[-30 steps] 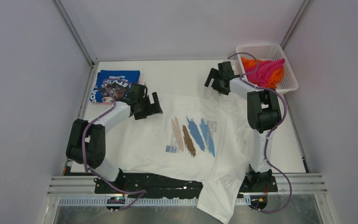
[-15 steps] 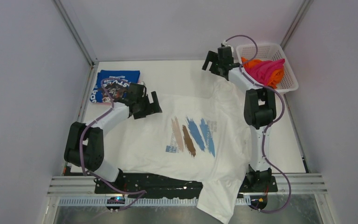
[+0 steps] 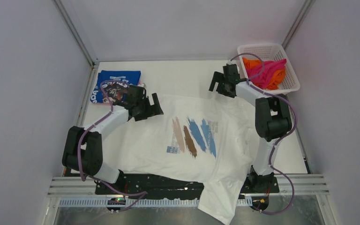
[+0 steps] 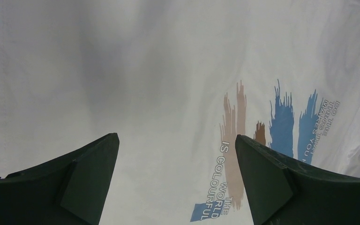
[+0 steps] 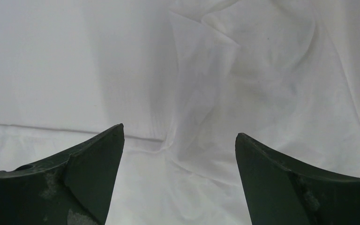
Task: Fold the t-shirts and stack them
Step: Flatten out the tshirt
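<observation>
A white t-shirt with brown and blue brush strokes lies spread flat over the middle of the table; one part hangs over the near edge. My left gripper hovers open over its far left corner, and the left wrist view shows smooth cloth under the gripper. My right gripper stands open over the far right corner, above rumpled cloth in the right wrist view, gripper empty. A folded blue t-shirt lies at the back left.
A white mesh basket at the back right holds a magenta t-shirt and an orange one. Grey walls close in the table on the left, the back and the right. Bare table shows behind the white shirt.
My right gripper swung toward the back wall, then came back down over the shirt's far right corner. The left gripper shifted only slightly. Both stayed open.
</observation>
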{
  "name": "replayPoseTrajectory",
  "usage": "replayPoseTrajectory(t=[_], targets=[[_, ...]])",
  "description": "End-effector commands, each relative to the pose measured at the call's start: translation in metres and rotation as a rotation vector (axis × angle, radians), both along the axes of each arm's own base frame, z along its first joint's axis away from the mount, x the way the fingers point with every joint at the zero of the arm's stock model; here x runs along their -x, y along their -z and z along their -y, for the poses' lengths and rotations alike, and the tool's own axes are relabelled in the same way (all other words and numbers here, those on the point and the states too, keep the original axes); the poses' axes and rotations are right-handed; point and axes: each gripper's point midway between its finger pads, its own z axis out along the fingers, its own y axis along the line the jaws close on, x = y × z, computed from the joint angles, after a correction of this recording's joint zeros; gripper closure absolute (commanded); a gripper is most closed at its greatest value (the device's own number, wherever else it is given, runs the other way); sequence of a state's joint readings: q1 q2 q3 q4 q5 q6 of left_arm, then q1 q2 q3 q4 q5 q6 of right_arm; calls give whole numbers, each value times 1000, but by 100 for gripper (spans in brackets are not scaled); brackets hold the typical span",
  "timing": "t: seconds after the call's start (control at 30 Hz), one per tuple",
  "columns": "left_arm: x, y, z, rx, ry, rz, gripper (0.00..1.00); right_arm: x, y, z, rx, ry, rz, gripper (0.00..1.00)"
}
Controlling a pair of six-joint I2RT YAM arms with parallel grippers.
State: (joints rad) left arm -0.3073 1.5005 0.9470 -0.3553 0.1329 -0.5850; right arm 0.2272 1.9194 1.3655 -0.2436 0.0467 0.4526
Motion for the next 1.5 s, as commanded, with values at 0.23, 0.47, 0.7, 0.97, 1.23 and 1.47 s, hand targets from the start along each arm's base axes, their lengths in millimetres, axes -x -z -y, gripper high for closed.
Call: replayPoseTrajectory(t=[0.23,0.47,0.7,0.97,1.23,1.47], targets=[[-7,-10,-5,-22,3,53,0,-59,1,-42,-109,-37,25,5],[-10,-6,-6,-39,-1,36,0,-100,0,-65,-87,-11,47,5],[-14,-11,-7,-47,-2,43,0,-120,-31,-52,-6,30,93,5],[-26,-23,-5,-50,-8,68,0,-55,-68,-13,108,21,105,5],[-38,-19,-12,-117,-47,9,0,38,-38,19,192,-12,-10,5],[-46,1,-17,-180,-70,-86,0,74,9,29,224,-69,-161,5]])
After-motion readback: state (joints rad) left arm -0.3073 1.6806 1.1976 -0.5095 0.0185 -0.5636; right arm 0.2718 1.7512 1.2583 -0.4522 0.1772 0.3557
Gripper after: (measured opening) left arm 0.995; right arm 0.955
